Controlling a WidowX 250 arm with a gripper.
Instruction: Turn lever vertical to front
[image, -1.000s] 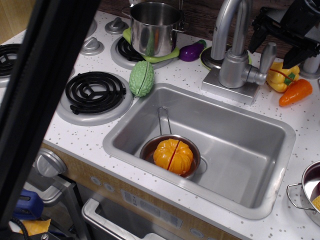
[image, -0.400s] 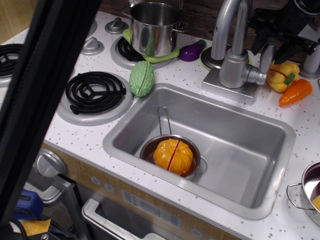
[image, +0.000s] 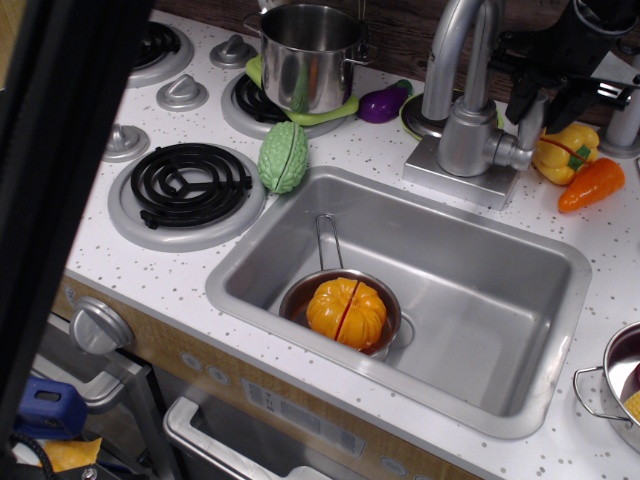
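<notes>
I see the black gripper (image: 547, 100) reaching down at the counter's far right edge, fingers apart, straddling the upright lever (image: 529, 125) beside the faucet body (image: 467, 135).

Orange pumpkin (image: 346, 311) in sink pan (image: 325, 290)

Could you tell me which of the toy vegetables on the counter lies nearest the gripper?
The yellow pepper, just right of the lever under the gripper. The orange carrot lies further forward; the purple eggplant sits beyond the faucet.
</notes>
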